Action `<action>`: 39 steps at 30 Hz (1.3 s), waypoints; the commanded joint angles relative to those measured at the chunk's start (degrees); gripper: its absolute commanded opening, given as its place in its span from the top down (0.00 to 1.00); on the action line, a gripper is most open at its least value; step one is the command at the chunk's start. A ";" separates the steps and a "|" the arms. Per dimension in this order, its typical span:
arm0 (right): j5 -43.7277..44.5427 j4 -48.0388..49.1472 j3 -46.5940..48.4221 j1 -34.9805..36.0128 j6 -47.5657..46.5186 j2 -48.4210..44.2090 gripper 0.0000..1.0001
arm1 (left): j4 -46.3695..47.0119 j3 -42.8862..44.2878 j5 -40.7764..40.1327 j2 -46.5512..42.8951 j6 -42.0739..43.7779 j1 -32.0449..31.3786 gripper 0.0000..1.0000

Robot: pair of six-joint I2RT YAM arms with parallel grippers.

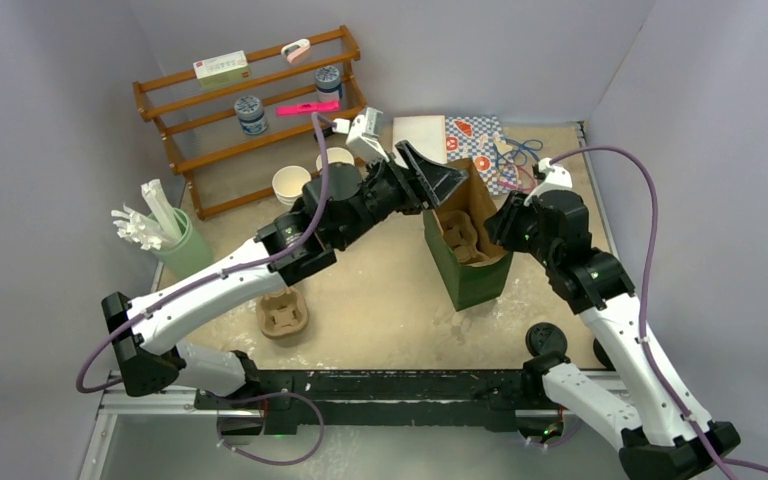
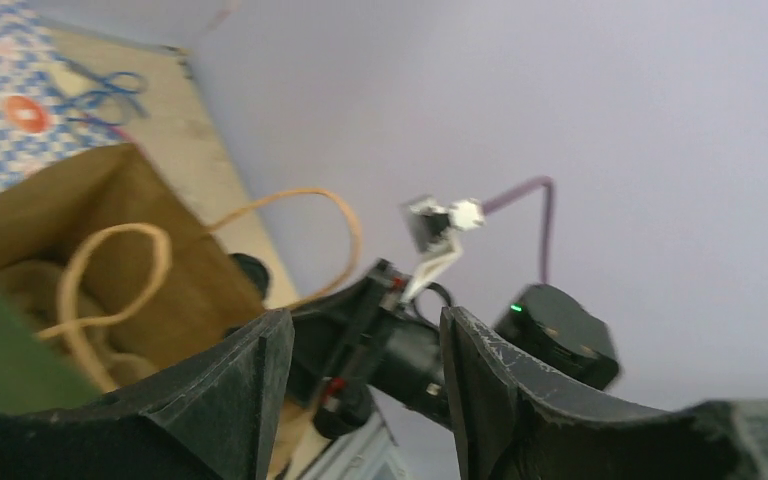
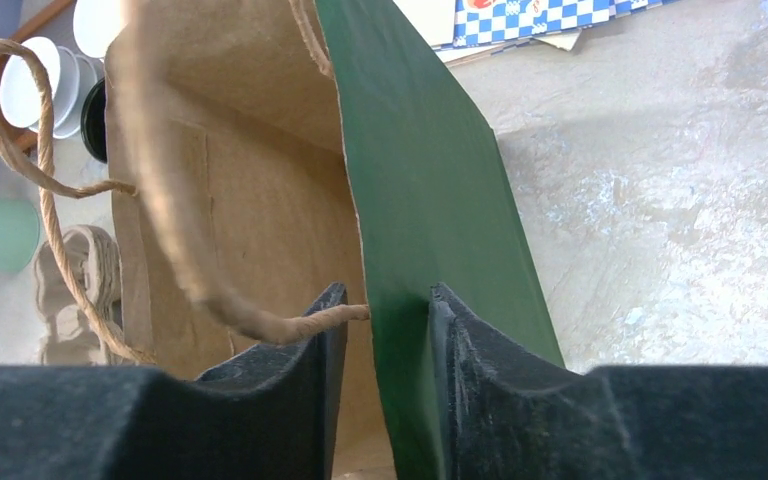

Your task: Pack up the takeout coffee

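Observation:
The green paper bag (image 1: pixel 470 270) stands open mid-table, brown inside, with a pulp cup carrier (image 1: pixel 465 240) in it. My left gripper (image 1: pixel 430 175) is open and empty, hovering over the bag's far left rim; its view (image 2: pixel 365 345) looks across the bag's mouth (image 2: pixel 80 230) at the right arm. My right gripper (image 1: pixel 505 228) straddles the bag's right wall (image 3: pixel 430 200); the jaws stand a little apart and only the outer finger touches the wall. A round black lid (image 1: pixel 546 339) sits at the front right; I cannot tell whether an olive cup is under it.
Lidless white-inside cups (image 1: pixel 291 185) and a wooden shelf (image 1: pixel 250 100) stand at the back left. A pale green holder of white utensils (image 1: pixel 175 245) stands left. A spare pulp carrier (image 1: pixel 285 315) lies front left. Checkered paper (image 1: pixel 480 140) and blue cord (image 1: pixel 522 150) lie behind the bag.

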 commanded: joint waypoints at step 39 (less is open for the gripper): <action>4.52 -4.50 8.16 -0.14 -0.11 4.39 0.25 | -20.84 1.97 9.50 4.41 -11.25 7.85 0.43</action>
